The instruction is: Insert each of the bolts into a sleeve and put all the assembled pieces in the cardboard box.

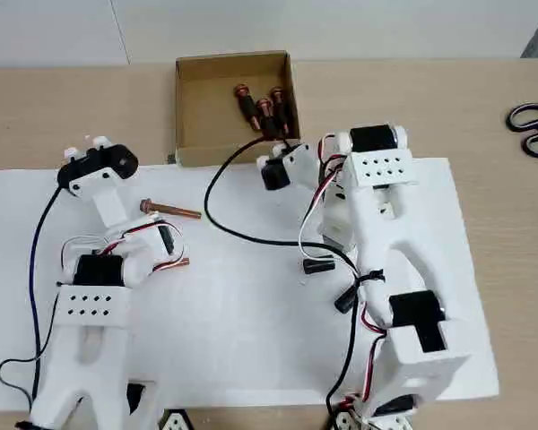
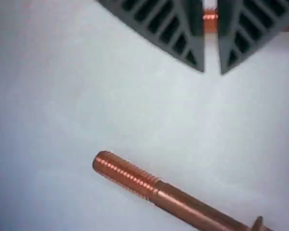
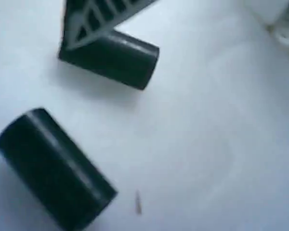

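Note:
My left gripper [image 2: 211, 57] is open, low over a copper bolt [image 2: 210, 20] on the white sheet; its threaded tip [image 1: 184, 262] sticks out beside the gripper [image 1: 172, 251]. A second copper bolt [image 2: 154, 190] lies loose on the sheet [image 1: 170, 210]. Two black sleeves lie on the sheet by the right arm: one [image 3: 111, 57] [image 1: 318, 264] and another [image 3: 53, 168] [image 1: 345, 300]. My right gripper [image 1: 334, 240] stands open just above the first sleeve, one finger [image 3: 86, 29] at its end. The cardboard box [image 1: 186, 107] holds several assembled pieces [image 1: 264, 107].
A white sheet [image 1: 251, 340] covers the middle of the wooden table. Black cables [image 1: 242, 235] from the right arm trail across it. Scissors [image 1: 533, 130] lie at the far right edge of the table.

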